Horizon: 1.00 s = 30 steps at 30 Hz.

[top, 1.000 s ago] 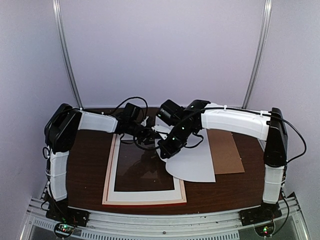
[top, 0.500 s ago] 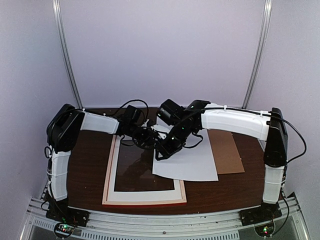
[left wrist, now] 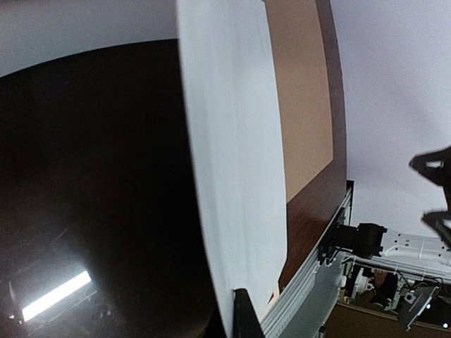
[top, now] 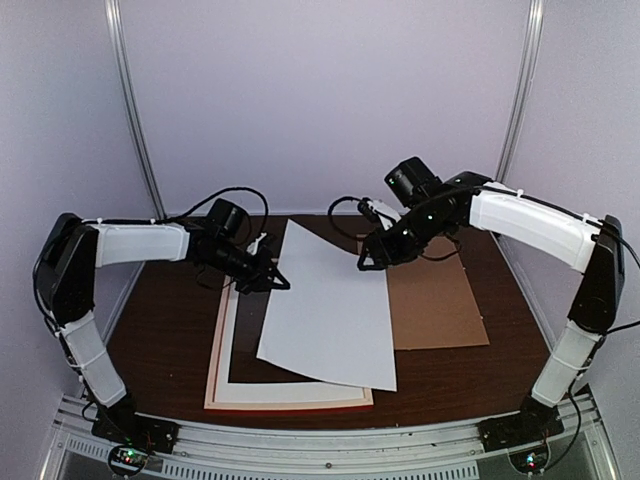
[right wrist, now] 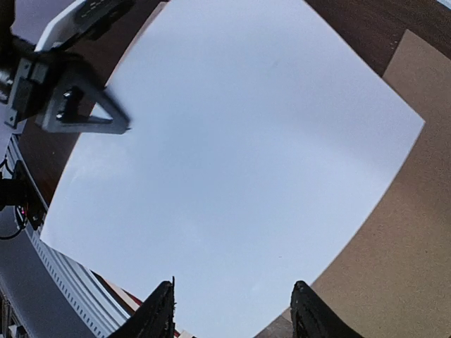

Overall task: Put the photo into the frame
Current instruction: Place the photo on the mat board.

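The photo (top: 330, 310) shows only its plain white side and slopes over the right part of the frame (top: 290, 406), which lies flat with its red rail toward the near edge. My left gripper (top: 277, 283) is shut on the photo's left edge; in the left wrist view the sheet (left wrist: 239, 162) runs edge-on away from one dark finger (left wrist: 244, 318). My right gripper (top: 366, 262) hangs open just above the sheet's far right edge, touching nothing. In the right wrist view the white sheet (right wrist: 232, 155) fills the space beyond the gripper (right wrist: 232, 317).
A white mat board (top: 226, 345) with a cut-out window lies on the frame. The plain brown backing board (top: 440, 300) lies flat to the right, partly under the sheet. Metal rails (top: 300, 440) run along the near table edge.
My right gripper has opened, let go of the photo and risen back to the right. My left gripper has shut on the photo's left edge and drawn back left, with the sheet now spread over the frame.
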### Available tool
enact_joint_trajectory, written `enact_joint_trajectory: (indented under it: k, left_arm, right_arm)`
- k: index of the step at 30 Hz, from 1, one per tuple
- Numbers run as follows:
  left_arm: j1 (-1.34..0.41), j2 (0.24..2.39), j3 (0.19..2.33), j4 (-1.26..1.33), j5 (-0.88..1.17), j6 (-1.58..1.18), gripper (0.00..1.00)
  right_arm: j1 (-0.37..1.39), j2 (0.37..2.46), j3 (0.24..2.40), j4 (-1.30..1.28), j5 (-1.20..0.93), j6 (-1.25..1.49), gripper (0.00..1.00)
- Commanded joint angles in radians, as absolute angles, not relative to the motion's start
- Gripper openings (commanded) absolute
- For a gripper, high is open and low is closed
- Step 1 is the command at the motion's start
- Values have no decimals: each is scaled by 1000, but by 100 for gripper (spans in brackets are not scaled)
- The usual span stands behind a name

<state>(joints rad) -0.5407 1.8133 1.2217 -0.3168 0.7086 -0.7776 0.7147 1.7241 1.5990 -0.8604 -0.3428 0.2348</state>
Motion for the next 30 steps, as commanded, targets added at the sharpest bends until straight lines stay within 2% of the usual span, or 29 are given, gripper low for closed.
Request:
enact_joint_trajectory:
  k: [1,6,15,30]
  left_arm:
    - [-499,1671,1150,-572,642,-627,0]
    - [-434,1562,1073,-670,550,-592,0]
    - [-417,1528,976,-594,445,-649,0]
    - [-417,1531,905,-388,506,-779,0]
  right_arm:
    - [653,1708,1554,-828,-312,221,56]
    - [612,1748,1536,-800,-284,205,56]
    - [603,1795,1472,-740,-306,206,56]
    - [596,1847,1458,-708,-331,218,57]
